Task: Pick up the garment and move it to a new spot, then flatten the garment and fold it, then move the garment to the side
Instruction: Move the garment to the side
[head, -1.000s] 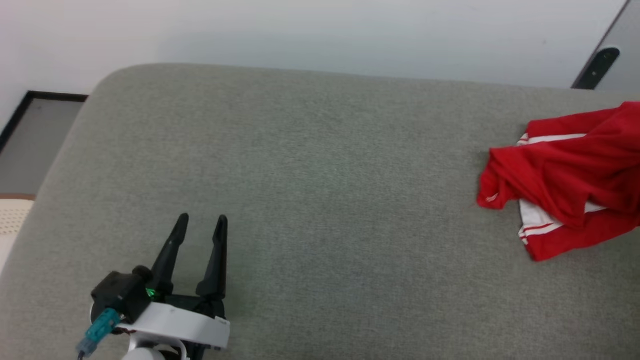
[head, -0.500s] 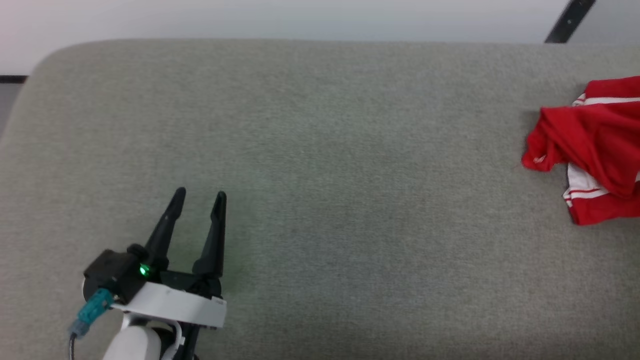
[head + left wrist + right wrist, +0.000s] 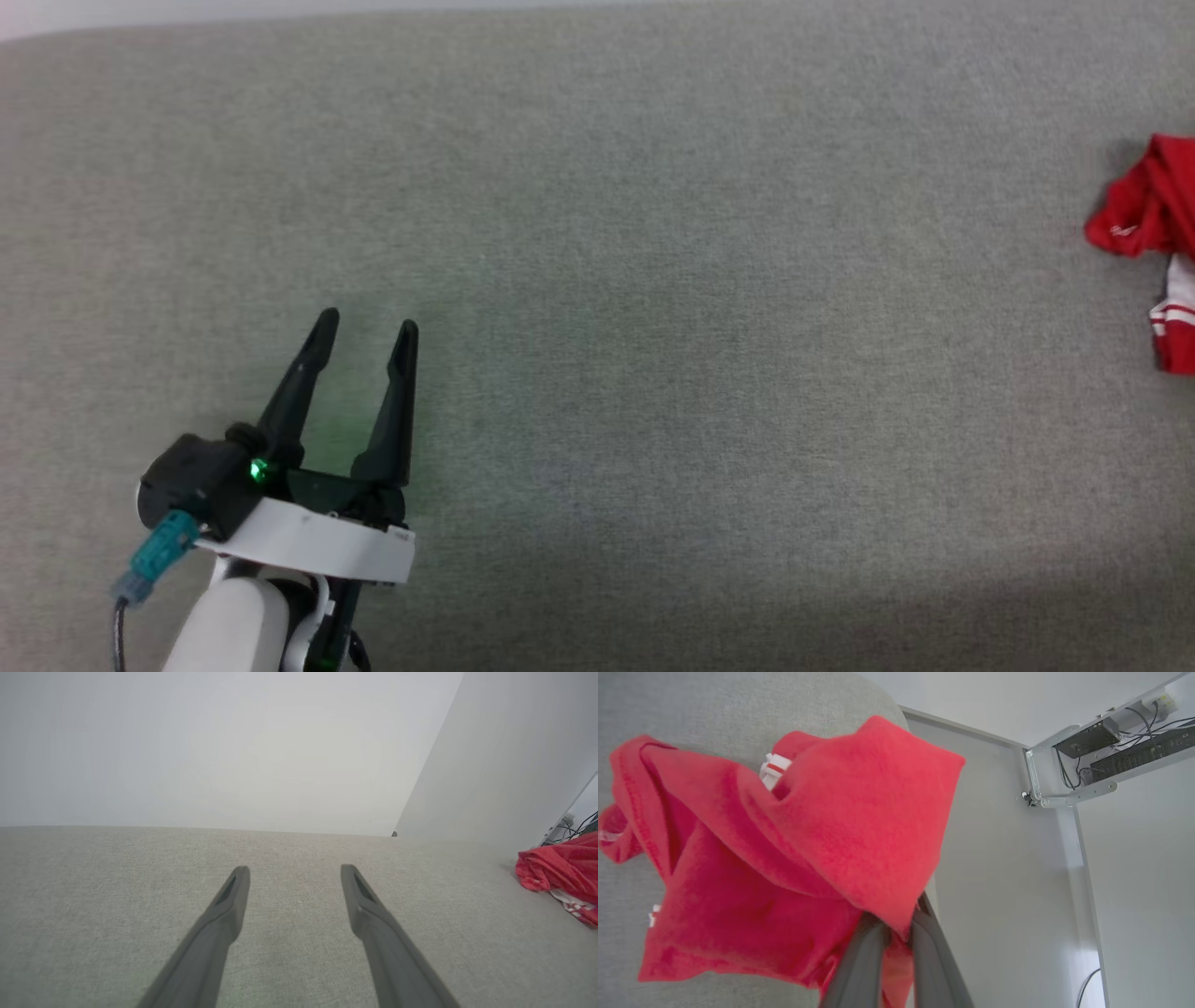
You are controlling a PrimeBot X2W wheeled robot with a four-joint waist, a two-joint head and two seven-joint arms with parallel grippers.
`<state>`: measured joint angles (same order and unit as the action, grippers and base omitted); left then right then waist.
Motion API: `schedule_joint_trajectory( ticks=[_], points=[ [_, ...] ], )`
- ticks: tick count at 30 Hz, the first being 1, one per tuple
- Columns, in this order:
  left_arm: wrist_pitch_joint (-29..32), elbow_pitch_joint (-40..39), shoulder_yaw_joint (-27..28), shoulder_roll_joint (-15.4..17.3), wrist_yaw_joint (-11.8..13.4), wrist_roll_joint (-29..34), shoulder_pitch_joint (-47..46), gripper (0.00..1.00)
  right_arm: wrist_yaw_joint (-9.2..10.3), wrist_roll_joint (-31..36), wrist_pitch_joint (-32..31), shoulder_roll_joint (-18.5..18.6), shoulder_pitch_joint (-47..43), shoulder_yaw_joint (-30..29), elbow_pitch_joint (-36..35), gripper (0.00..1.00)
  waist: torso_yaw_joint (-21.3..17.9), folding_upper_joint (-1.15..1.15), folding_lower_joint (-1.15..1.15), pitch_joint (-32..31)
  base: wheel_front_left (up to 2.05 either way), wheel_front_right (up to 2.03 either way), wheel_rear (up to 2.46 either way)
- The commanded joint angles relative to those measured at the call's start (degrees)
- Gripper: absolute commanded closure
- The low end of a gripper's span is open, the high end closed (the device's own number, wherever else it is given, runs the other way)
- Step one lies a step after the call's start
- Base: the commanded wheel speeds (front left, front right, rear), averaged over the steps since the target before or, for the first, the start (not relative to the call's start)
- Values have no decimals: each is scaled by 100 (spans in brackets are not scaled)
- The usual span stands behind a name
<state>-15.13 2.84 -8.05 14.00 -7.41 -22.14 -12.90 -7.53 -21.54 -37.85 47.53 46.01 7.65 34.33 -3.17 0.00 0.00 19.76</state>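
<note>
Pinching bunched garment — right gripper; long axis unclear; left gripper spread above grey cushion.

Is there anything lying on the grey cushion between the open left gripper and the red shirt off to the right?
Nothing visible. In the head view, the grey cushion carries no object between the left gripper and the garment. The right gripper is shut on the garment's cloth in its wrist view.

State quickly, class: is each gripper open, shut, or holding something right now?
Left gripper: open, holding nothing.
Right gripper: shut on the garment.
</note>
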Motion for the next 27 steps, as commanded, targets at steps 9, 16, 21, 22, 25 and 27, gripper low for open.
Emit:
schedule_joint_trajectory(
  ticks=[9,16,21,22,25,27],
  points=[
    [3,-43,-34,118,-11,5,-112,0,9,341,-345,-308,-408,-709,257,100,-204,0,0,356,0,0,0],
    [3,-54,-58,163,-11,-13,-137,0,9,679,-556,-740,-538,-1170,488,100,-181,0,0,414,0,0,0],
    [3,-34,-90,170,-11,-20,-163,0,9,987,-638,-961,-548,-1543,685,100,-114,0,0,422,0,0,0],
    [3,-29,-97,170,-11,-20,-164,0,9,1048,-635,-1000,-552,-1623,726,100,-98,0,0,423,0,0,0],
    [3,-21,-101,165,-11,-23,-169,0,9,1194,-644,-1072,-542,-1842,833,100,-54,0,0,426,0,0,0],
    [3,-11,-92,169,-11,-26,-157,0,9,1293,-636,-1125,-523,-1944,873,100,-28,0,0,416,0,0,0]
  ],
)
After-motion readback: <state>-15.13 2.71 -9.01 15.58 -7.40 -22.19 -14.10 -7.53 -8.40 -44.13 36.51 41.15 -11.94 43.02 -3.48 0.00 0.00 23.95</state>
